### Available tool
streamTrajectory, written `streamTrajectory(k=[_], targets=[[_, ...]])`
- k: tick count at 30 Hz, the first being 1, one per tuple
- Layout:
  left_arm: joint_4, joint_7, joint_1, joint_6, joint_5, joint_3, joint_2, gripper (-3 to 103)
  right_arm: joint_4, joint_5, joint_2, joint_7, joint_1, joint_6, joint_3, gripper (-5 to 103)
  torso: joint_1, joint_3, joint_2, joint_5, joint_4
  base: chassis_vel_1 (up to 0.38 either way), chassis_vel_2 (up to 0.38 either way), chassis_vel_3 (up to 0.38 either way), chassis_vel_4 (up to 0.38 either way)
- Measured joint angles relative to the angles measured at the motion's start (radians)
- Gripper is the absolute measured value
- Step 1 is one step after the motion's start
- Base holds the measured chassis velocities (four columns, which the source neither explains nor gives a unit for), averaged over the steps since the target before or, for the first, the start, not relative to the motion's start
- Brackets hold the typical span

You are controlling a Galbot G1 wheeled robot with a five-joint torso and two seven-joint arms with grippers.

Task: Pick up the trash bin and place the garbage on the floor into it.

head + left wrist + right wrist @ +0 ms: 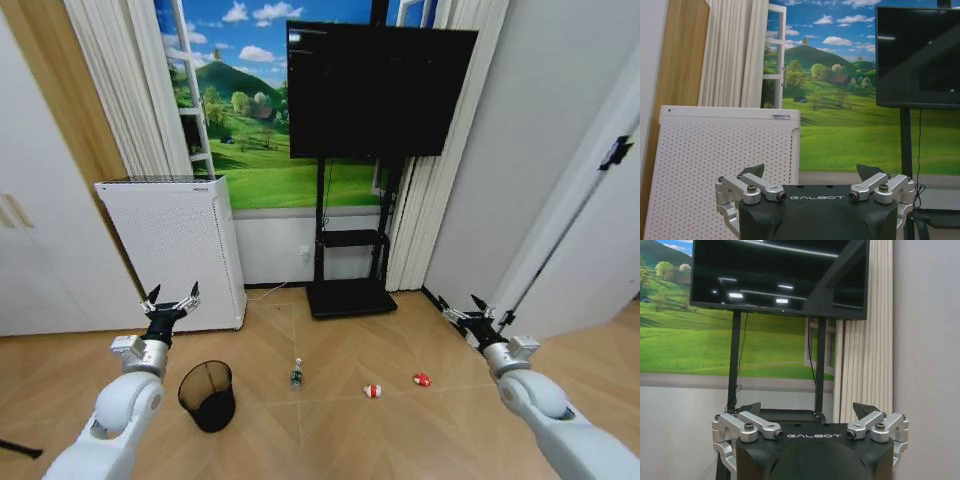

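Herringbone floor (330, 430) stretches ahead of you, and everything you need lies on it. Your trash bin (207, 395) stands upright on the boards at the lower left of the head view, just inboard of your left forearm and in front of the white perforated appliance (180, 250). Your garbage sits to the right of it in a loose row: the clear bottle (296, 374) stands upright near the middle, then one red-and-white wrapper (372, 391), then the second wrapper (422, 379) a little farther right. All three lie apart from each other and from the bin.

Your left gripper (171, 298) is raised in the air above and behind the bin, in front of the appliance, with its jaws spread wide and nothing between them; the left wrist view shows the same gripper (818, 172) with both dark tips well apart, facing the appliance and the landscape mural (840, 100). Your right gripper (458, 308) is raised on the far right, near the grey wall and curtain, also with jaws wide and empty; in the right wrist view its tips (809, 410) frame the television stand (735, 360) below the dark television (780, 275).
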Motion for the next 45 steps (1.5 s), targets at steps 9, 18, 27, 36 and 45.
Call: streamTrajectory(k=[9,18,27,36,45], targets=[[-0.002,-0.001,0.006,0.0,0.003,-0.009,-0.006,100,-0.012,-0.027,0.0,0.011,0.006,0.025,0.001,100,0.0,0.0,0.0,-0.0007,-0.0002,-0.343,0.354,0.346,-0.345],[-0.016,0.006,0.017,-0.003,0.014,-0.02,-0.01,100,-0.008,-0.031,0.006,0.001,-0.005,0.051,0.003,100,0.001,0.001,0.0,0.0014,0.0003,-0.257,0.263,0.197,-0.214],[-0.028,0.021,0.033,-0.03,0.013,-0.029,-0.015,100,-0.004,-0.034,0.011,-0.009,-0.014,0.062,0.009,100,-0.001,0.0,0.0,0.0,-0.0009,0.04,-0.033,-0.032,0.055],[-0.006,0.084,0.076,-0.068,0.058,-0.049,-0.024,100,-0.001,-0.034,0.012,-0.01,-0.016,0.062,0.009,100,-0.005,-0.006,-0.009,0.0002,-0.001,0.011,-0.016,-0.014,0.006],[0.019,0.109,0.079,-0.092,0.08,-0.051,-0.032,100,-0.002,-0.024,0.004,-0.01,-0.013,0.061,0.009,100,-0.02,-0.026,-0.044,0.0002,-0.0014,0.0,0.0,0.0,0.0]])
